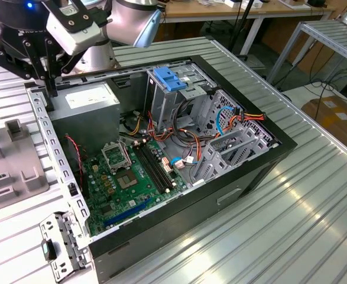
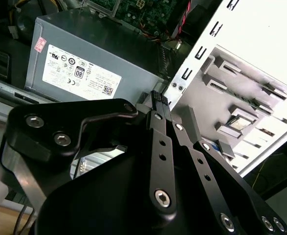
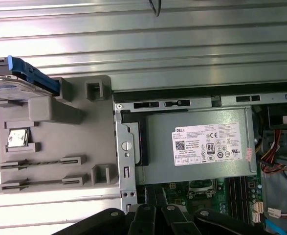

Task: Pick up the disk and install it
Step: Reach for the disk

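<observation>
Jaws look pinched together, empty, as the gripper (image 2: pixel 159 98) hovers beside the power supply (image 3: pixel 202 147); the disk (image 3: pixel 13 82) sits well beyond it on the grey fixture (image 3: pixel 50 137). Low travel could clip the case rim (image 3: pixel 126 147).

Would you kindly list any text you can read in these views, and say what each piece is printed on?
White label on the power supply: "DELL" and "80"; other print too small to quote.
Red sticker on it: unreadable.
Label on the disk: unreadable.
No other text legible.
</observation>
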Motion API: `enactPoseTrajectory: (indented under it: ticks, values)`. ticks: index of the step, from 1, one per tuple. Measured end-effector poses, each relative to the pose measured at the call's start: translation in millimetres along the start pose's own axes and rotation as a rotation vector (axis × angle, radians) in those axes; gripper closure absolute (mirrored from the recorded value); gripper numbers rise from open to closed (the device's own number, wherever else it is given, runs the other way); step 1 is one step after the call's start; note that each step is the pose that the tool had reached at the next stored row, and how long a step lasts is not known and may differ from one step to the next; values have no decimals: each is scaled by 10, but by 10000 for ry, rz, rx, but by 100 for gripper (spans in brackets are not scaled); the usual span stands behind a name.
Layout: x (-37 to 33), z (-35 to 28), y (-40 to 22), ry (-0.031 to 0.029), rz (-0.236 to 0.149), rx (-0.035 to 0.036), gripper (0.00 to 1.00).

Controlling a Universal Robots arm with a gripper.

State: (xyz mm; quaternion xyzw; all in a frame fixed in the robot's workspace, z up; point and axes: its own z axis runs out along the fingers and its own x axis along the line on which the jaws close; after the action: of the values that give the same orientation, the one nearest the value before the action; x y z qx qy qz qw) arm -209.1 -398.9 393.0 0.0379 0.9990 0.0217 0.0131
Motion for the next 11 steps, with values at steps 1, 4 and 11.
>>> enactPoseTrajectory:
  ticks: [1,4,11]
  values:
    - [8,0,-1,0,0,0,89]
    - [29,0,-2,0,0,0,89]
    - [105,-1,-8,-1,0,0,89]
